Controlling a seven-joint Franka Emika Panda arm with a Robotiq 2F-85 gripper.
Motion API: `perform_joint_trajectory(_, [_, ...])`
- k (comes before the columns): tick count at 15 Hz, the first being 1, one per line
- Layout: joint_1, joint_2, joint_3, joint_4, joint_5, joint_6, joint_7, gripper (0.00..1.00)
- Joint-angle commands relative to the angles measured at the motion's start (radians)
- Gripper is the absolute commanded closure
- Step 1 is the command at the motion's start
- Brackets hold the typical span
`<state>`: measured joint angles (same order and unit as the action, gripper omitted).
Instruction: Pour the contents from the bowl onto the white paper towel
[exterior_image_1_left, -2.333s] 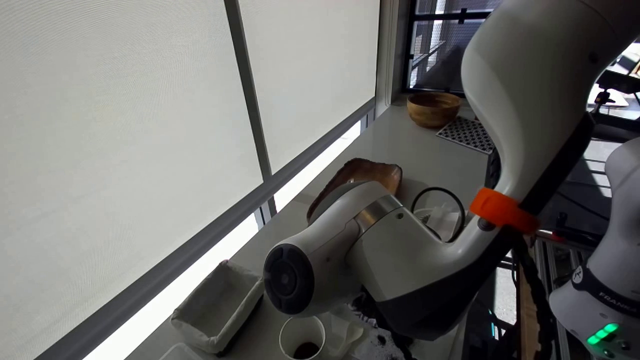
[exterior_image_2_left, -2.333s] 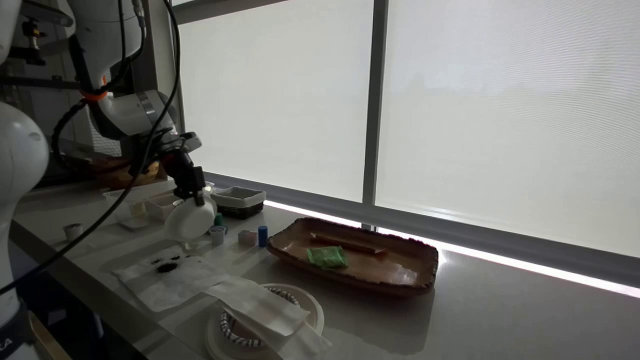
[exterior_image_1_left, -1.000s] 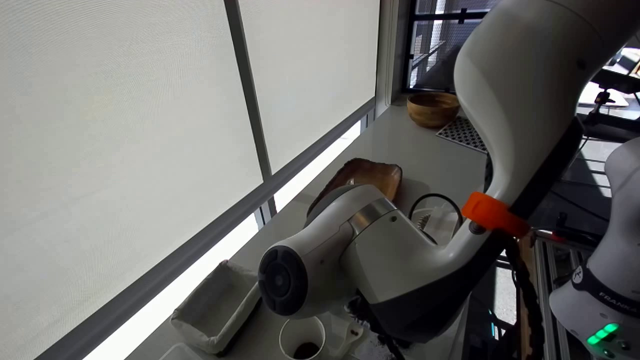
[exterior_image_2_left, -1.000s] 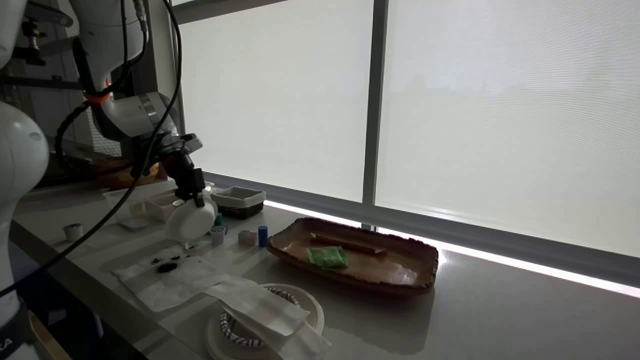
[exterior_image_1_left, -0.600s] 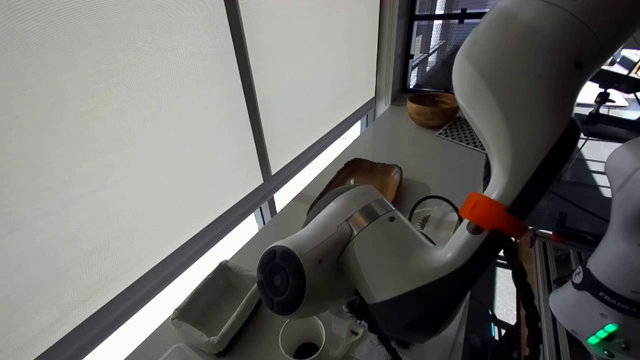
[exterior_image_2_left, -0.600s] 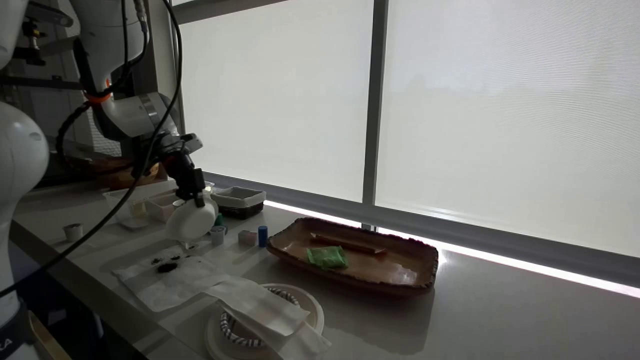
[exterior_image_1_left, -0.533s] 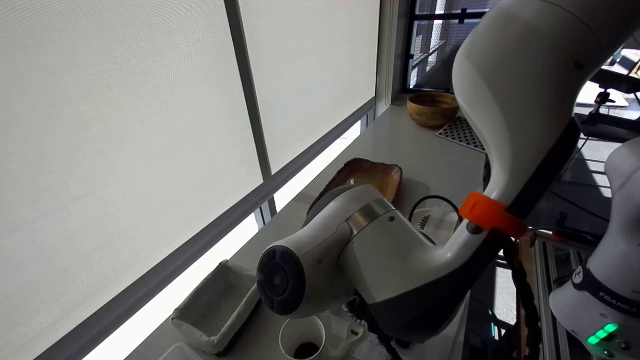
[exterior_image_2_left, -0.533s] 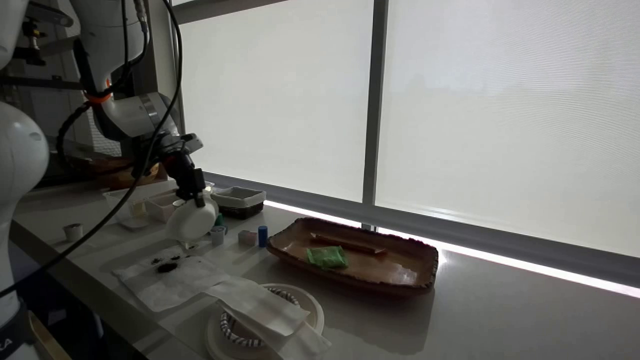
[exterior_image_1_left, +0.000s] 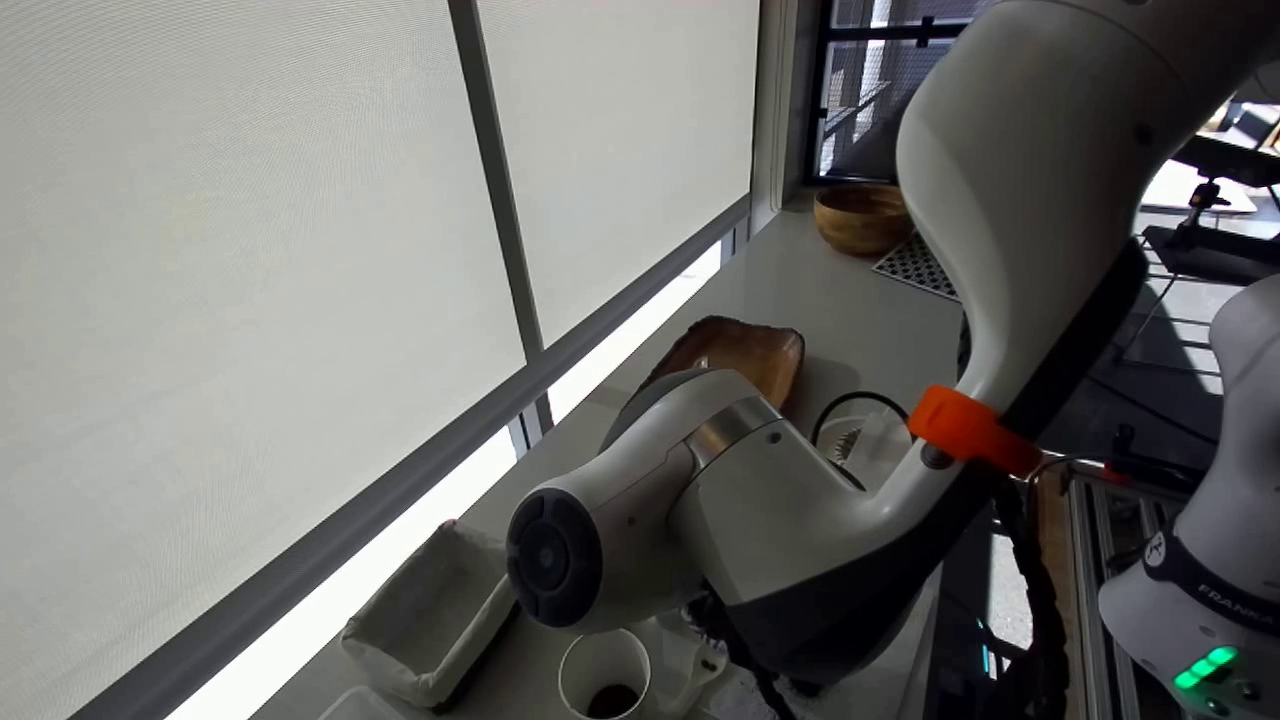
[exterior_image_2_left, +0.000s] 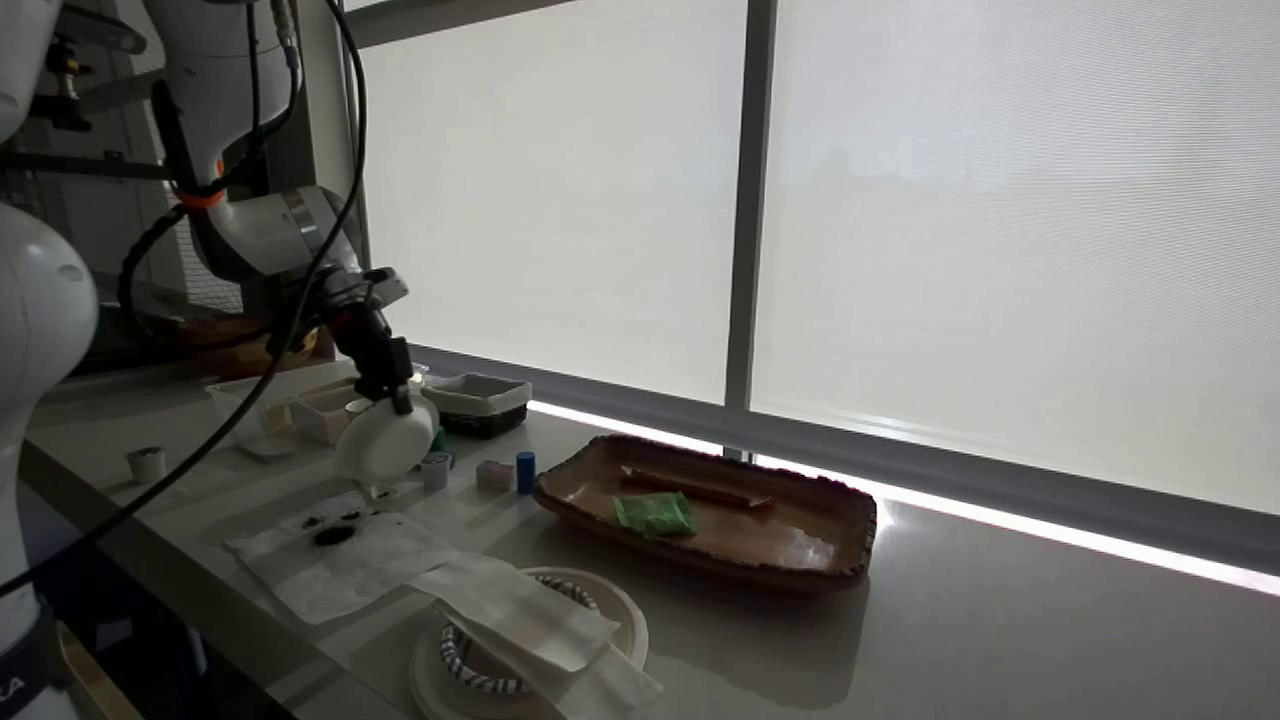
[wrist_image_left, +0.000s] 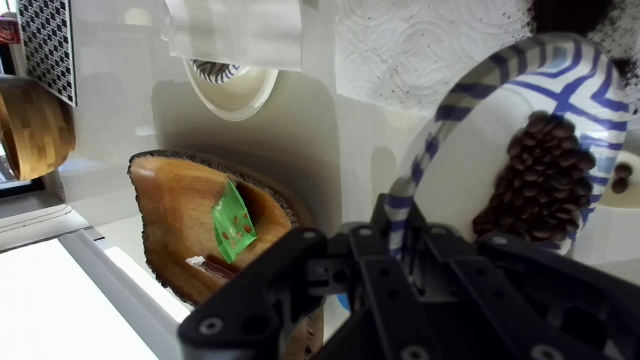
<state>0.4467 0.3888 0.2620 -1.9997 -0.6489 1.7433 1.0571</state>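
Observation:
The bowl (wrist_image_left: 595, 100) is white with blue stripes inside and holds a heap of dark brown pieces (wrist_image_left: 545, 185). My gripper (wrist_image_left: 400, 215) is shut on its rim. The bowl is tilted, with the pieces gathered at its low side. In an exterior view the bowl (exterior_image_2_left: 385, 445) shows its white underside below the gripper (exterior_image_2_left: 395, 402); the arm hides it in the other view. The white paper towel (wrist_image_left: 425, 55) lies below and beside the bowl, with dark powder (wrist_image_left: 570, 15) on it. The towel also shows in an exterior view (exterior_image_2_left: 340, 590).
Two brown pieces lie on a pale scoop (wrist_image_left: 632, 190) below the bowl. A paper cup (exterior_image_1_left: 600, 660) with dark contents and a lined basket (exterior_image_1_left: 430, 610) stand nearby. A wooden tray (exterior_image_2_left: 700, 560) and plates (exterior_image_2_left: 635, 640) with napkins lie beside the towel.
The arm has shifted slightly, but the bowl is almost in the same place in an exterior view. Two brown pieces show on the pale scoop where none showed 2.3 s ago. The grip is unchanged.

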Motion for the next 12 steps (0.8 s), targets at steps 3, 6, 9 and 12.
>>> perform_joint_trajectory(3, [0.017,0.025,-0.012,0.031,0.014,-0.05,0.011,0.99])
perform_joint_trajectory(6, [0.013,0.028,-0.011,0.032,0.015,-0.031,0.004,0.99])
perform_joint_trajectory(9, [0.01,0.025,-0.013,0.023,0.019,0.01,0.005,0.99])
perform_joint_trajectory(12, [0.014,0.031,-0.016,0.029,0.019,-0.028,0.007,0.99])
